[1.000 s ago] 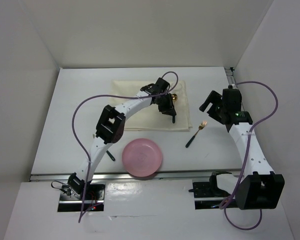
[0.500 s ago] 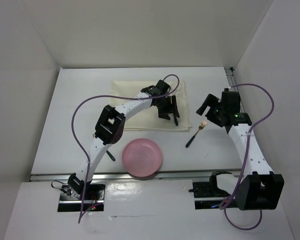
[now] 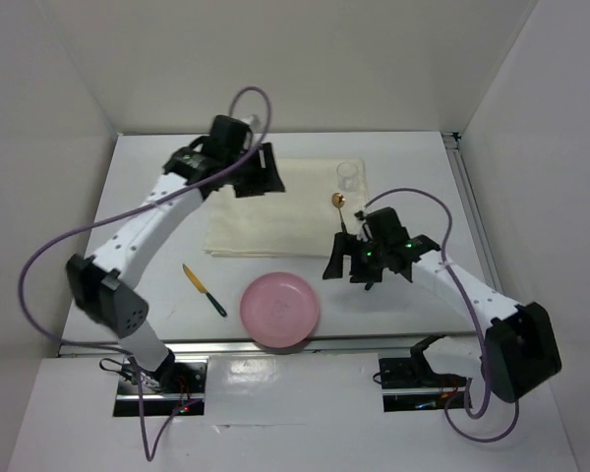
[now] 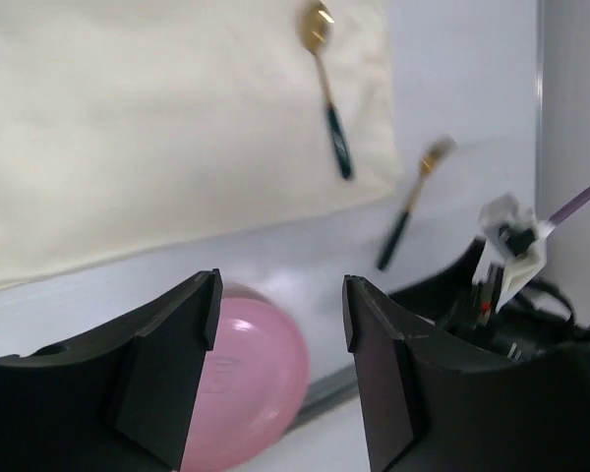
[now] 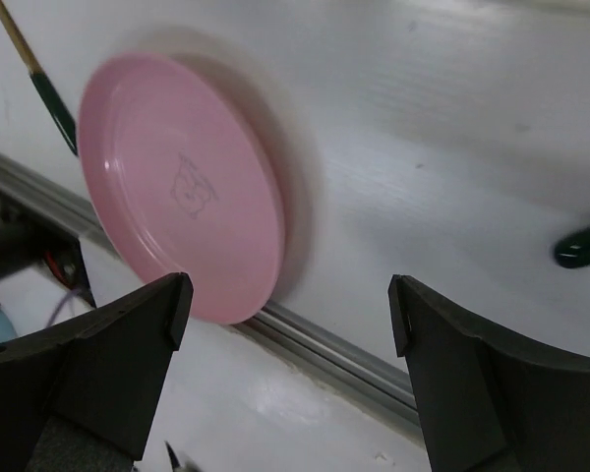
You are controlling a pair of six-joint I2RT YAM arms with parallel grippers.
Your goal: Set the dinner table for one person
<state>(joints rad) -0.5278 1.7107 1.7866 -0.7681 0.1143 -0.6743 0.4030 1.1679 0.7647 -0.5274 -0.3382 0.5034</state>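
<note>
The white dinner table (image 3: 157,226) carries a cream cloth (image 3: 275,221) in the middle. A pink plate (image 3: 280,310) sits at the near edge, also in the left wrist view (image 4: 246,379) and the right wrist view (image 5: 177,197). A gold spoon with a dark handle (image 3: 341,211) lies on the cloth's right edge (image 4: 329,103). A gold fork (image 4: 413,202) lies right of the cloth. My left gripper (image 3: 264,173) is open and empty, raised over the cloth's back left corner. My right gripper (image 3: 340,262) is open and empty, low beside the plate's right side.
A clear glass (image 3: 349,175) stands at the cloth's back right corner. A knife with a dark handle (image 3: 205,290) lies left of the plate, also in the right wrist view (image 5: 34,74). A metal rail (image 5: 364,359) runs along the near table edge.
My left arm has swung from the cloth's right side to its back left, uncovering the spoon and glass. My right arm has moved left and down to the plate's side.
</note>
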